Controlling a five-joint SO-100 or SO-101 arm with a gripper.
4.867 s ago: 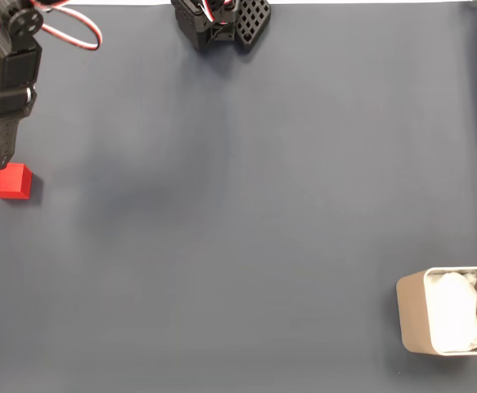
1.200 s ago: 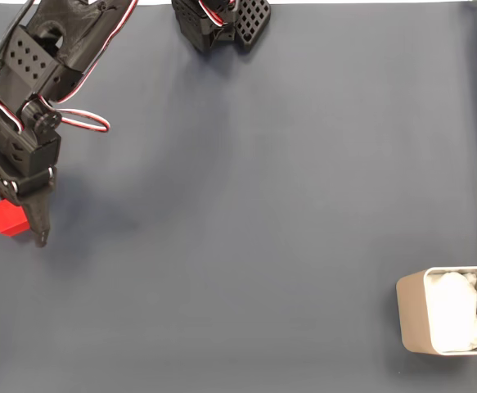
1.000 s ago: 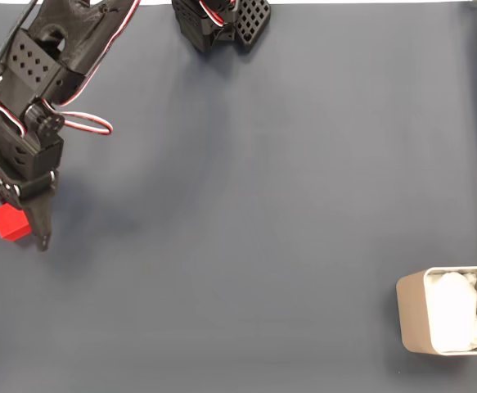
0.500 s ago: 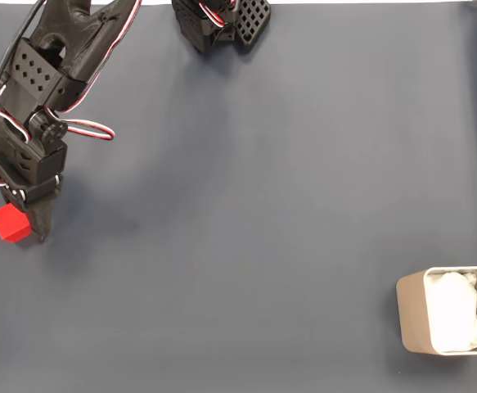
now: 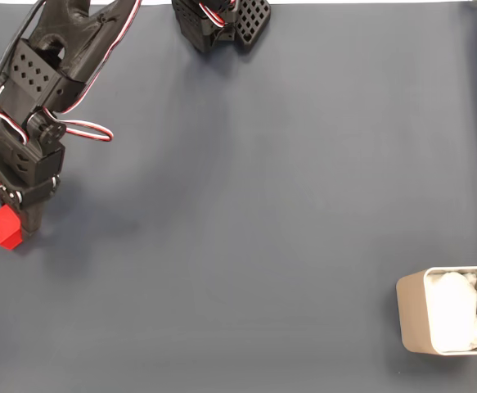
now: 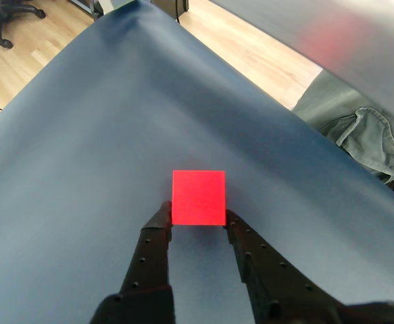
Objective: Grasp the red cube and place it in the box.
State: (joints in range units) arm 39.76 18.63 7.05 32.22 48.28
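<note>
Arm reaches down at the mat's (image 5: 263,205) left edge; gripper (image 6: 198,217) clamps the cube (image 6: 198,196) between its fingertips.

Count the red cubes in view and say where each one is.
1. The small matte red cube sits at the dark mat's left edge in the fixed view, gripped between the black gripper's fingertips.

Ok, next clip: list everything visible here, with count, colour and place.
red cube: one, bright red, far left of the fixed view, between the tool's fingertips.
box: one, beige-grey, lower right corner, white padding inside.
mat: one, dark blue-grey, covering the table.
wooden floor: light brown, beyond the mat in the wrist view.
arm base: one, black, top centre.
tool: one, black, closed against the cube's sides.
</note>
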